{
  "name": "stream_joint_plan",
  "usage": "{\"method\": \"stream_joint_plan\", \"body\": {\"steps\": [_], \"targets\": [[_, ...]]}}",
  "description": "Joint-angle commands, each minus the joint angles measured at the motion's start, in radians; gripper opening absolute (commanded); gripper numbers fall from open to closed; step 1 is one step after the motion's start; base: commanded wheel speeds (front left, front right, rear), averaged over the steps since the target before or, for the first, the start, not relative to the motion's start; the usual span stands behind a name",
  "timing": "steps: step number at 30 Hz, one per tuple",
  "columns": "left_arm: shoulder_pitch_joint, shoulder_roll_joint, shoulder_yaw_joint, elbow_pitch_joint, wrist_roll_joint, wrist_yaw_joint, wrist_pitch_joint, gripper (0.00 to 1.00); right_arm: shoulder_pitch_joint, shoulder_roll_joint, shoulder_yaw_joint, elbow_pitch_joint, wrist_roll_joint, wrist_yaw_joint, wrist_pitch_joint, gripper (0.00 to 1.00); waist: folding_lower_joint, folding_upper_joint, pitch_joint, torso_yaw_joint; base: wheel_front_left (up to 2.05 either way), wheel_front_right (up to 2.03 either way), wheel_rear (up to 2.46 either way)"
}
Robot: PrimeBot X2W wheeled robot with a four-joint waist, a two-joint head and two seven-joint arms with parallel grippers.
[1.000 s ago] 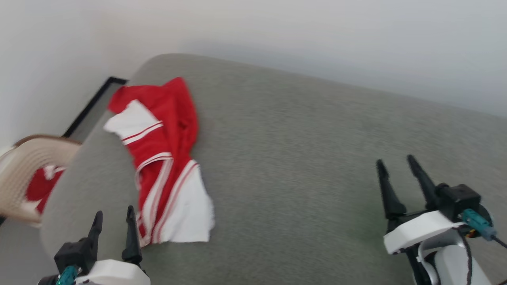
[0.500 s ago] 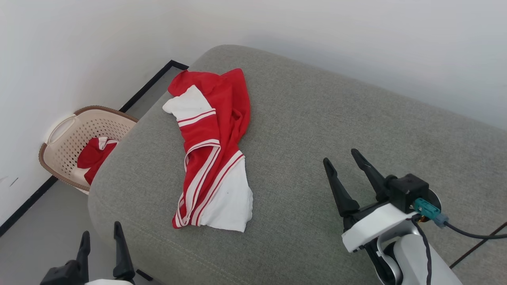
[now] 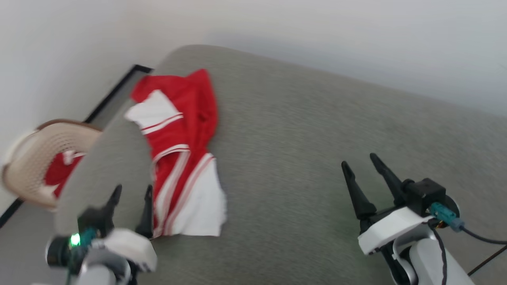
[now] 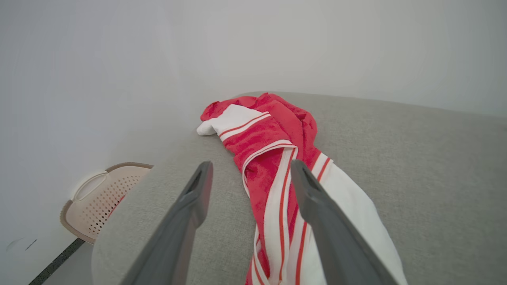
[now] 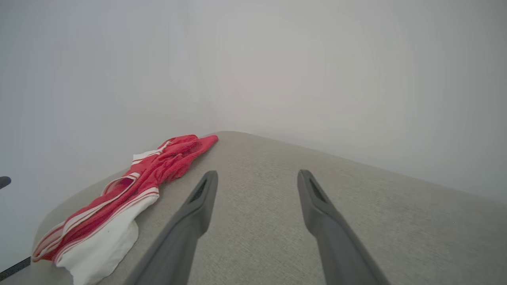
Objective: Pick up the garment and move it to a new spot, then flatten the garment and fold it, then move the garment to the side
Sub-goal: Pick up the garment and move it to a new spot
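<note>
A: What is taking up most of the scene?

B: A pale wall [image 3: 317,31] is running across the back. A big grey fabric cushion [image 3: 317,138] is spreading below it, from a rounded left corner out past the right edge.

A: Where is the garment [image 3: 186,158] lying?

B: It is lying bunched in a long strip on the left part of the cushion, close to that rounded corner. Its red end is pointing towards the wall. A white sleeve with red-and-white striped trim is fanning out at the near end. The cloth is folding over itself and the head view is blurring, so I am not making out any number or lettering.

A: Is anything sitting beside the cushion?

B: A beige perforated basket [image 3: 31,150] is sitting on the grey floor [image 3: 20,261] off the cushion's left end, holding a small red-and-white bundle [image 3: 55,174].

A: How are the grippers standing?

B: The left gripper [image 3: 133,189] is hovering just beside the garment's near white end, its two dark fingers parted and gripping nothing. In the left wrist view one finger is overlapping the white sleeve, and I cannot tell whether it is touching. The right gripper [image 3: 359,160] is hovering over bare cushion, well apart from the garment, fingers likewise spread and gripping nothing.

A: Any smaller details?

B: A teal plug [image 3: 439,209] with a dark cable is sticking out at the right wrist, and a green light [image 3: 74,239] is glowing on the left one.
</note>
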Motion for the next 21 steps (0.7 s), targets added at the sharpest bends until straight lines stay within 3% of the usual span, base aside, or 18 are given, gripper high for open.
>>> {"method": "stream_joint_plan", "body": {"steps": [1, 8, 15, 21], "targets": [[-0.056, 0.019, -0.006, 0.051, -0.016, -0.011, 0.014, 1.0, -0.015, -0.006, 0.001, -0.006, -0.003, 0.0, -0.005, 1.0, 0.0, 0.0, 0.054, -0.089, 0.0, 0.0, 0.0], [-0.301, 0.138, -0.042, 0.317, -0.141, -0.029, 0.226, 1.0, -0.057, -0.032, -0.01, -0.028, 0.01, 0.0, -0.005, 1.0, 0.0, 0.0, 0.163, -0.234, 0.0, 0.0, 0.0], [-0.423, 0.269, -0.162, 0.404, -0.427, -0.028, 0.446, 1.0, -0.099, -0.041, -0.041, -0.055, 0.018, 0.0, -0.005, 1.0, 0.0, 0.0, 0.267, -0.331, 0.0, 0.0, 0.0], [-0.47, 0.347, -0.198, 0.5, -0.538, -0.028, 0.579, 1.0, -0.133, -0.045, -0.037, -0.064, 0.019, 0.0, -0.005, 1.0, 0.0, 0.0, 0.319, -0.389, 0.0, 0.0, 0.0]]}}
